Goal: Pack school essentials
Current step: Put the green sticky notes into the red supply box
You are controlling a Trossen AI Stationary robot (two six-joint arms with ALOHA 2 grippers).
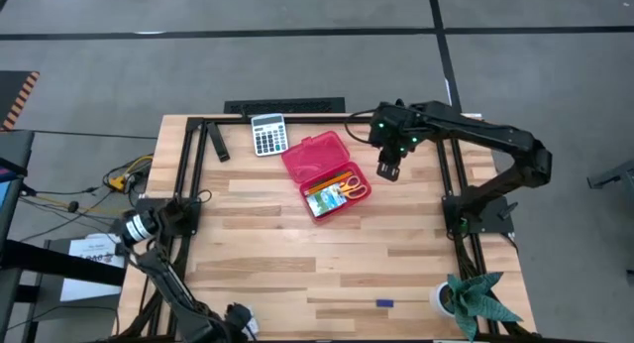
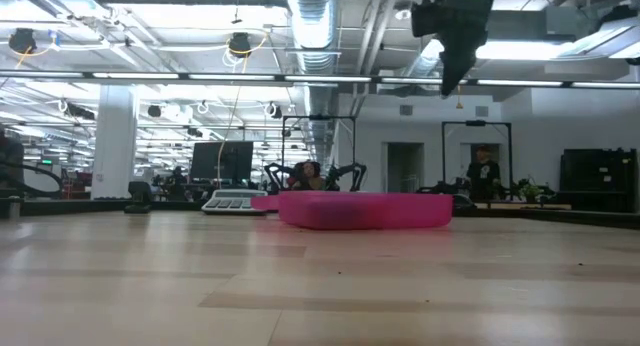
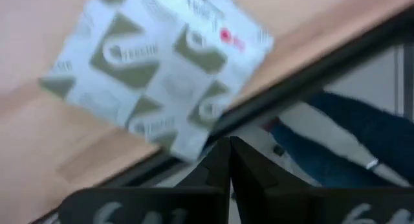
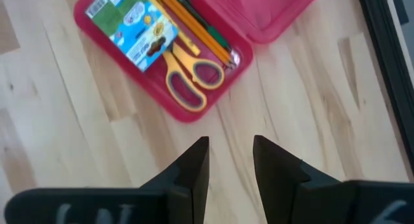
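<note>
Overhead, the table (image 1: pixel 297 254) is pale wood planks with a dark frame along its edges. Right arm (image 1: pixel 485 135) reaches in from the right side toward the far middle; left arm (image 1: pixel 163 234) sits folded at the left edge, wrist hanging near the front-left corner.

Red case (image 1: pixel 322 174) lies open at the far middle of the table, lid flat beside the tray on the far-left side. Calculator (image 1: pixel 267 135) sits just beyond the lid, near the far edge, apart from the case. A potted plant (image 1: pixel 474 295) stands at the front-right corner.

Inside the tray: a packet (image 4: pixel 132 26) printed green and blue, scissors (image 4: pixel 187 78) with yellow handles just beside it, pencils (image 4: pixel 194 26) yellow, orange and green lying along the hinge side. Scissors overlap the packet's edge; pencils run next to both.

Blue piece (image 1: pixel 384 303) lies alone on the bare wood near the front edge, well apart from the case.

Right gripper (image 4: pixel 229 162) hangs above the table just off the tray's right corner, raised well clear in the low view, fingers parted, nothing between them. Left gripper (image 3: pixel 229 162) has fingers pressed together, empty; its wrist view shows a printed paper sheet (image 3: pixel 162 68) on wood at the table edge.
</note>
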